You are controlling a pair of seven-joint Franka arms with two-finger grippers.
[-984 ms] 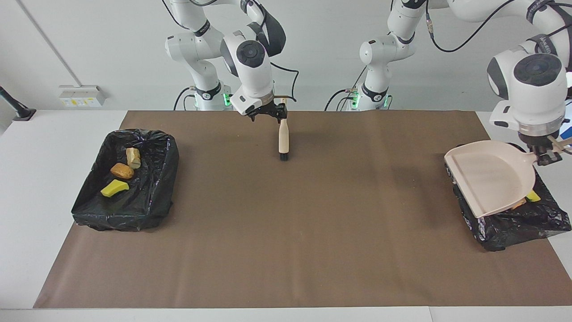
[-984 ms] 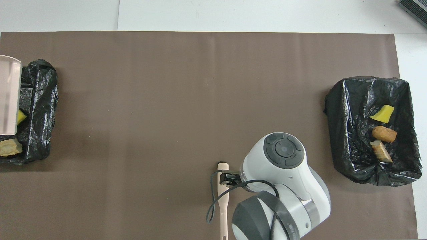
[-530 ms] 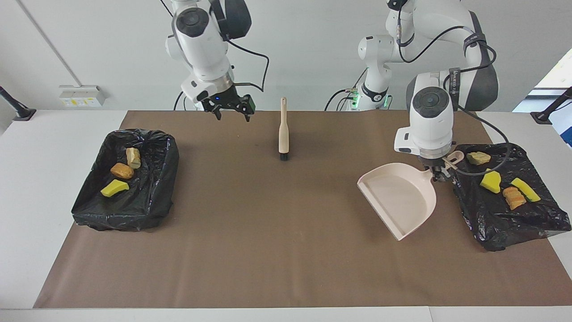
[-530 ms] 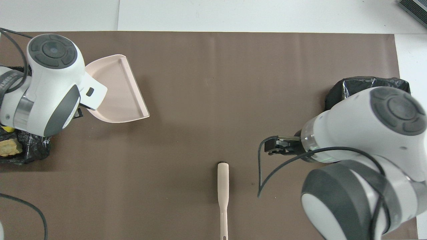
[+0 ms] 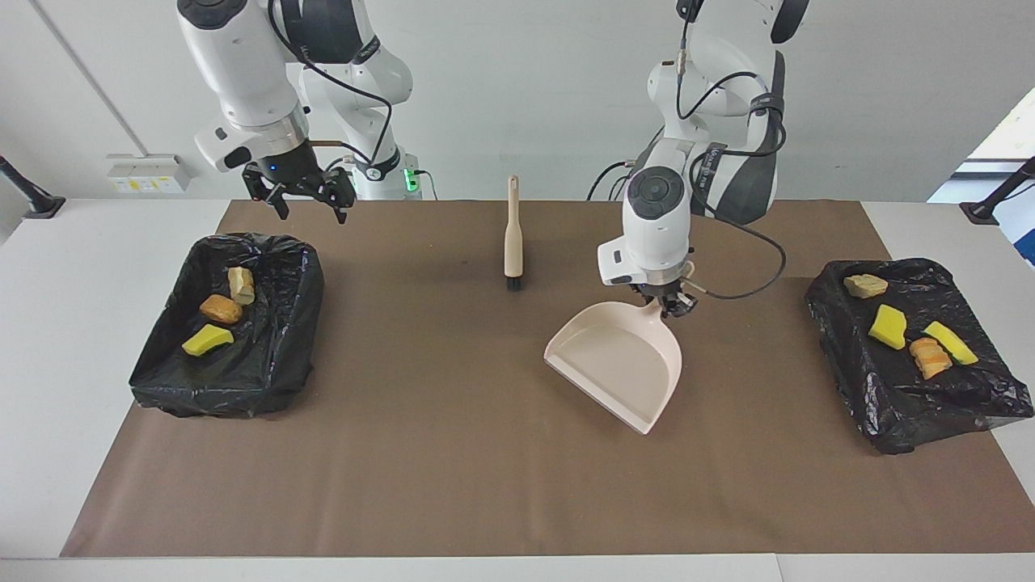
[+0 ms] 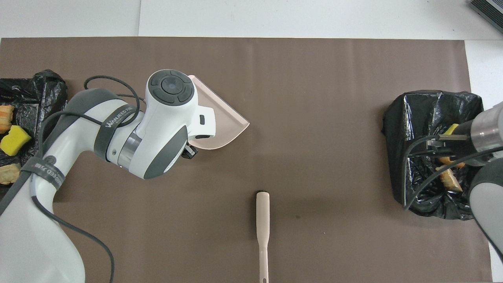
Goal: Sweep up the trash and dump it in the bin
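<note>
dustpan [image 5: 618,364] is held over the mat by the closed left gripper [image 5: 669,304].
right gripper [image 5: 303,196], fingers spread, is raised near a bin [image 5: 271,368].

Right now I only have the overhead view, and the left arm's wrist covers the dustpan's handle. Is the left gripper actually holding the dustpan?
Observer: Yes. In the facing view the left gripper is shut on the handle of the dustpan.
Operator: And the right gripper? Its own arm hides the fingers from me.
Observer: The right gripper is open and empty, raised over the bin at the right arm's end.
Operator: How much is in the other bin? My view cuts it off.
Observer: The bin at the left arm's end holds four pieces of trash, two yellow and two orange-brown.
</note>
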